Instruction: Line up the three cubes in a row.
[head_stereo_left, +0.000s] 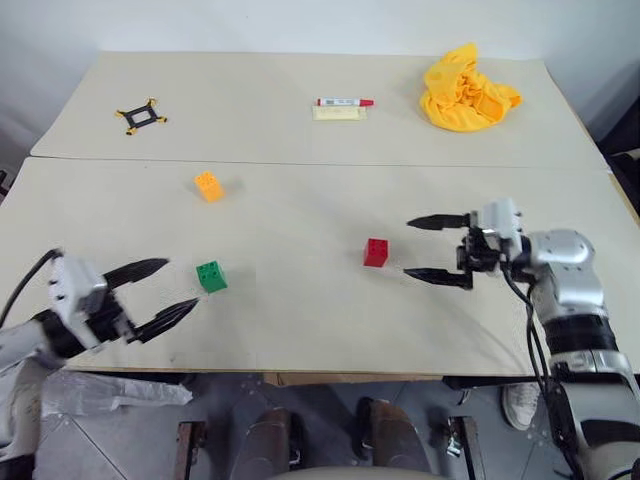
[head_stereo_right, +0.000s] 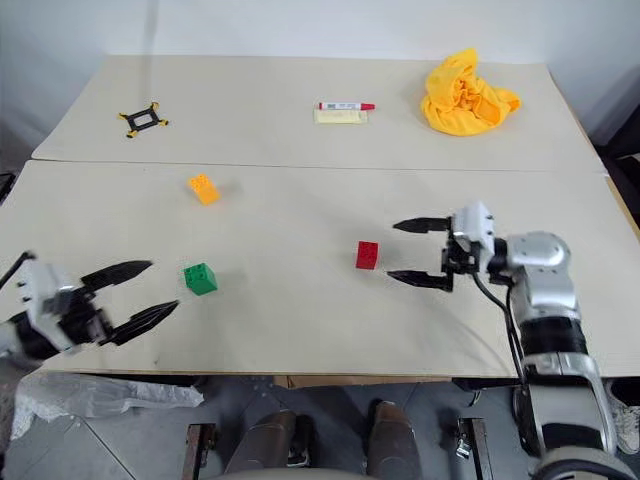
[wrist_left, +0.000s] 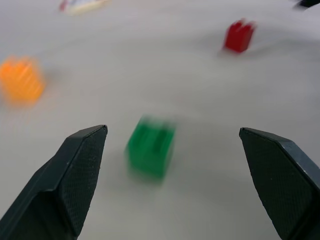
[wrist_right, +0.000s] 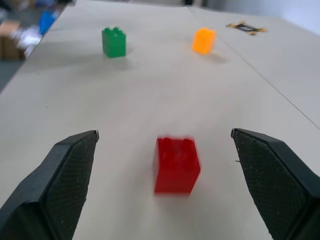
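The cubes lie loose on the tabletop (head_stereo_left: 300, 330), none held. The red cube (head_stereo_left: 376, 252) sits just ahead of the right claw (head_stereo_left: 428, 248), between the lines of its spread fingers but apart from both. The green cube (head_stereo_left: 211, 276) sits just ahead of the left claw (head_stereo_left: 155, 292), which is likewise spread wide and empty. The orange cube (head_stereo_left: 208, 186) stands well beyond the left claw, further up the tabletop.

No straight row is formed yet (the orange cube lies off the line through green and red). The step in hand is judged to be a fresh approach to a cube. It would be done well if the chosen claw were centred on the brick, lowered until the fingers flank its flat sides, and closed squarely, so that the brick is not nudged aside or twisted. The row is best built along the green-red line, with even gaps.

Counted: three cubes, two claws, one yellow cloth (head_stereo_left: 467, 90), one marker (head_stereo_left: 344, 102), one X-shaped bracket (head_stereo_left: 140, 117).
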